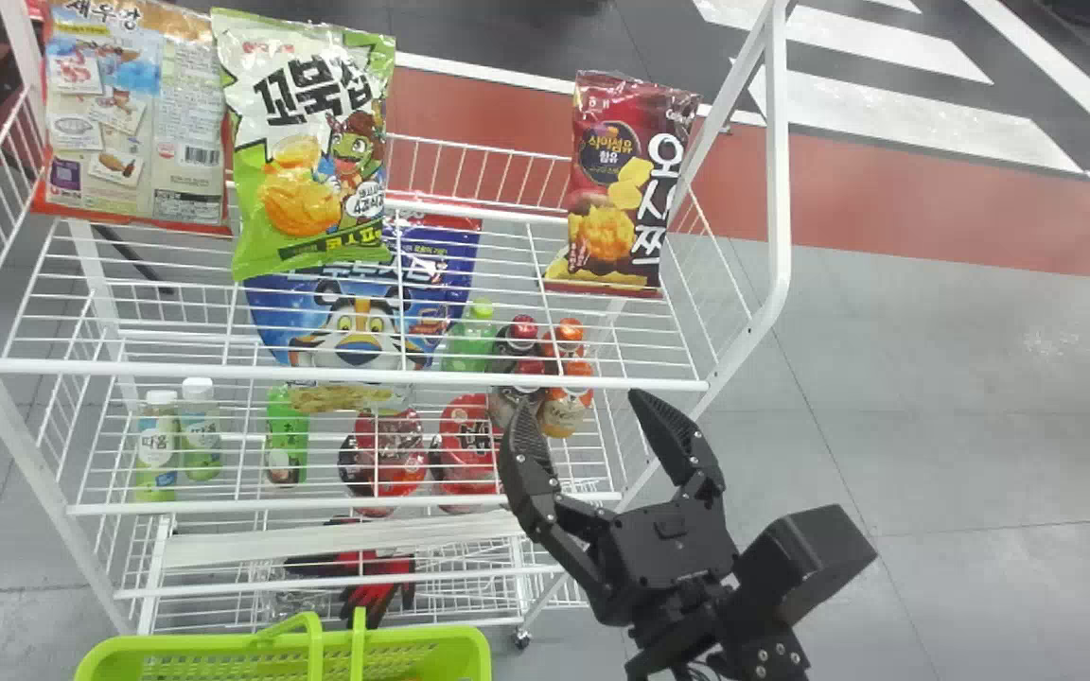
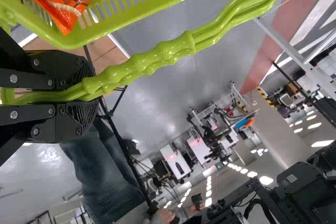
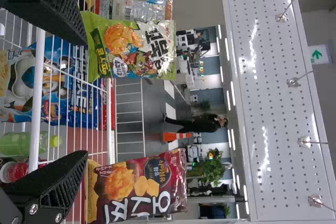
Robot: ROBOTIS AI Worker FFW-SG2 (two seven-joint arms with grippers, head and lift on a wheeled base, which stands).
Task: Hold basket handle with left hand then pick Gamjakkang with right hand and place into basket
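Near left, clenching basket handle (image 2: 163,55) between left jaws (image 2: 86,98), shut down round it. In green basket (image 1: 176,645), showing orange snack bag (image 2: 71,3). To right, hovering by rack's right front with right jaws (image 1: 583,407), spread wide, released. Farther, on white rack (image 1: 129,368), top shelf, left to right: red-edged bag (image 1: 133,113), green-white bag (image 1: 318,161), maroon bag (image 1: 621,180). Cannot match any bag to Gamjakkang for certain.

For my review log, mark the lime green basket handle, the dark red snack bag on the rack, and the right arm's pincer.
Basket handle (image 2: 157,59): left wrist view, on its bumpy grip section.
Dark red snack bag (image 1: 616,184): head view, middle of its front.
Right pincer (image 1: 578,400): head view, midway between its open fingertips.
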